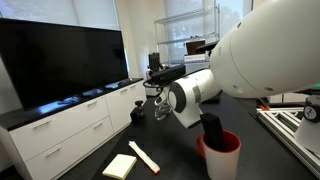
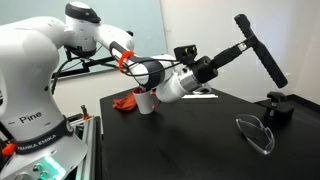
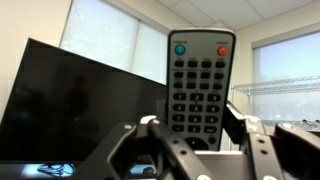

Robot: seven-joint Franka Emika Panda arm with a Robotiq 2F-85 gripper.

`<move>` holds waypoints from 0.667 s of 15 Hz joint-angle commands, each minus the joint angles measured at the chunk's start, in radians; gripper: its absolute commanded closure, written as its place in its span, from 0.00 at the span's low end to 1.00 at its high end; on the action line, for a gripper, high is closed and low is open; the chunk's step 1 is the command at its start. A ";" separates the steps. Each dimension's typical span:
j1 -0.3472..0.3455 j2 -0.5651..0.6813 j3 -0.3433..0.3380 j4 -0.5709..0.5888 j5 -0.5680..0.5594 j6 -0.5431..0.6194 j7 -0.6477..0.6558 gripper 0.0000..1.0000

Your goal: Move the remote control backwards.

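The remote control (image 3: 200, 85) is a slim black bar with rows of black buttons and a teal and a red button at its top. In the wrist view it stands upright between my fingers (image 3: 238, 118). My gripper (image 3: 197, 128) is shut around its middle. In an exterior view the remote control (image 2: 262, 52) hangs high above the black table (image 2: 180, 135), tilted, with my gripper (image 2: 243, 48) clamped on it at the end of the stretched-out arm. From the opposite side my gripper (image 1: 155, 78) shows only small, just to the right of the TV.
A large dark TV (image 1: 60, 55) stands on a white cabinet (image 1: 70, 125). A white cup (image 1: 220, 155), a yellow pad (image 1: 120, 165) and a wooden stick (image 1: 143, 157) lie on the table. Safety glasses (image 2: 255, 135) and a small black object (image 2: 275, 108) sit near its far side.
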 commanded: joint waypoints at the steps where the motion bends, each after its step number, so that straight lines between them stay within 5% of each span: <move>1: -0.088 -0.203 0.079 -0.011 -0.101 -0.242 0.003 0.68; 10: -0.408 -0.508 0.393 -0.013 -0.314 -0.740 -0.018 0.68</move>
